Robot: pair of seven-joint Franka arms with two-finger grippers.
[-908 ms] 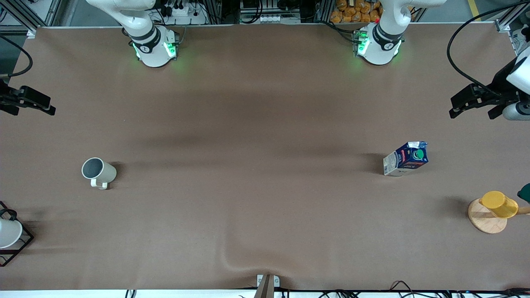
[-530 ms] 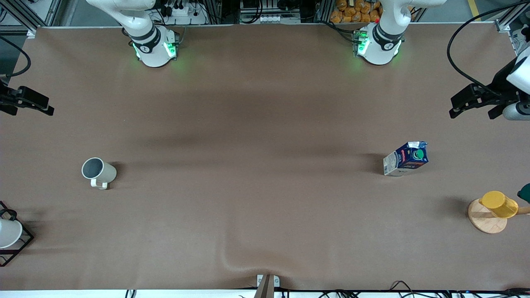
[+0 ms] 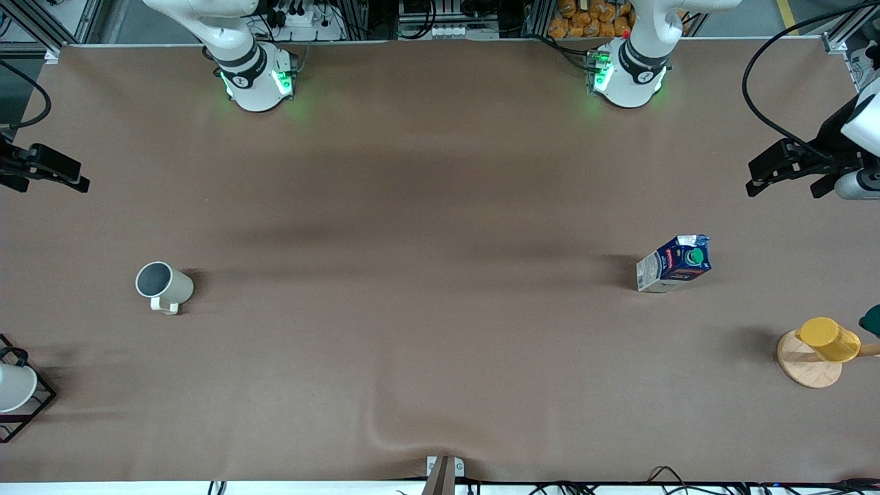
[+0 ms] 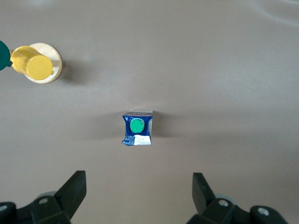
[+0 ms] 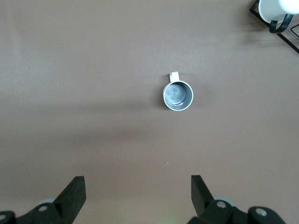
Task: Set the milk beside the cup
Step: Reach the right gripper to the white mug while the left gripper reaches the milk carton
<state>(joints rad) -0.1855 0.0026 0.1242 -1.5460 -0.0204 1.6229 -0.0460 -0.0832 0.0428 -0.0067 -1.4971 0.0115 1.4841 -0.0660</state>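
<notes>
The milk [image 3: 675, 263], a dark-blue carton with a green cap, stands upright on the brown table toward the left arm's end. It also shows in the left wrist view [image 4: 137, 128]. The cup [image 3: 165, 286], a cream mug with a grey inside, stands toward the right arm's end and shows in the right wrist view [image 5: 177, 94]. My left gripper [image 3: 784, 184] hangs open and empty high over the table's end, well apart from the milk [image 4: 138, 186]. My right gripper [image 3: 51, 180] hangs open and empty high over the other end, well apart from the cup [image 5: 138, 189].
A yellow cup [image 3: 828, 339] hangs on a wooden mug stand near the left arm's end, nearer the camera than the milk. A white cup [image 3: 14, 386] sits in a black wire rack [image 3: 41, 402] at the right arm's end. The cloth has a ridge [image 3: 405, 440] at the front edge.
The right gripper has not moved. The milk, the cup and the left gripper have not moved.
</notes>
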